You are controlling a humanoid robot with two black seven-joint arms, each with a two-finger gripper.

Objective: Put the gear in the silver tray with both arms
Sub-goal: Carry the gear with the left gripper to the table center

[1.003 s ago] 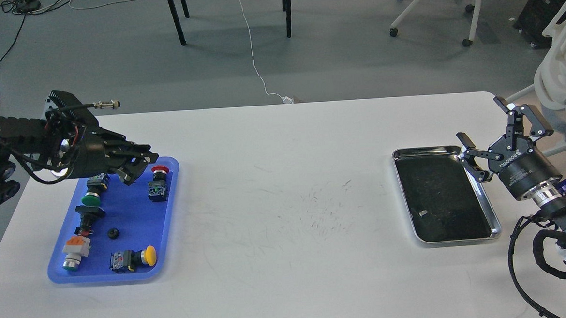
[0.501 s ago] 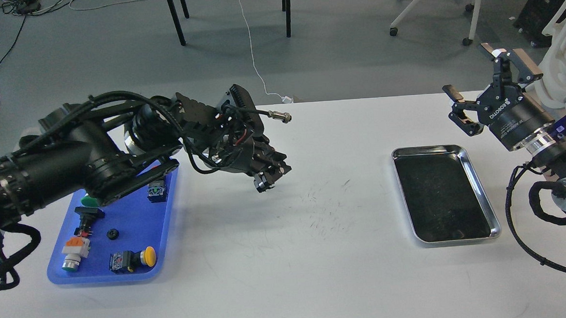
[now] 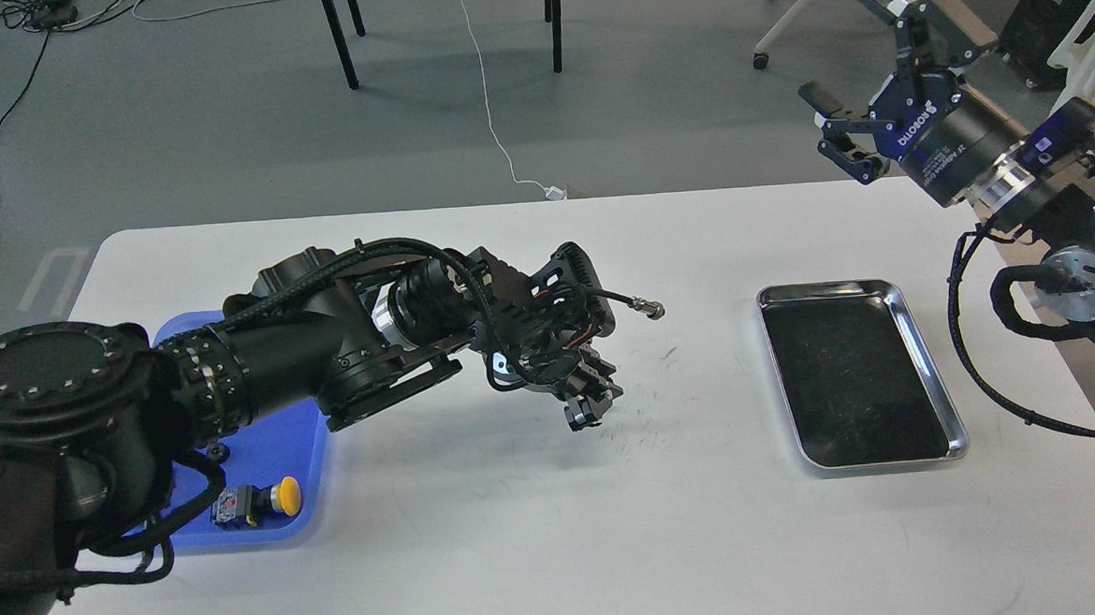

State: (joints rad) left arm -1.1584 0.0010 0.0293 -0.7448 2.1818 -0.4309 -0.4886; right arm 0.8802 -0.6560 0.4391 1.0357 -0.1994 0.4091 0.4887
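Note:
The silver tray (image 3: 926, 363) lies on the right part of the white table, its dark floor bare. My left arm reaches from the lower left across the table. Its gripper (image 3: 590, 406) hangs low over the table's middle, pointing down and right, well left of the tray; its dark fingers cannot be told apart, and nothing shows in them. My right gripper (image 3: 842, 53) is open and empty, raised high beyond the table's far edge, above and behind the tray. A small black round part (image 3: 219, 450), maybe the gear, peeks out beside my left arm on the blue tray.
The blue plastic tray (image 3: 316, 451) sits at the left, mostly hidden under my left arm; a yellow-capped push button (image 3: 260, 502) shows at its front. A cable connector (image 3: 649, 311) sticks out from my left wrist. Office chairs and cables stand beyond the table.
My left arm has swung from over the blue tray rightward and down to the table's middle. My right gripper has risen from beside the silver tray to high behind it, still open.

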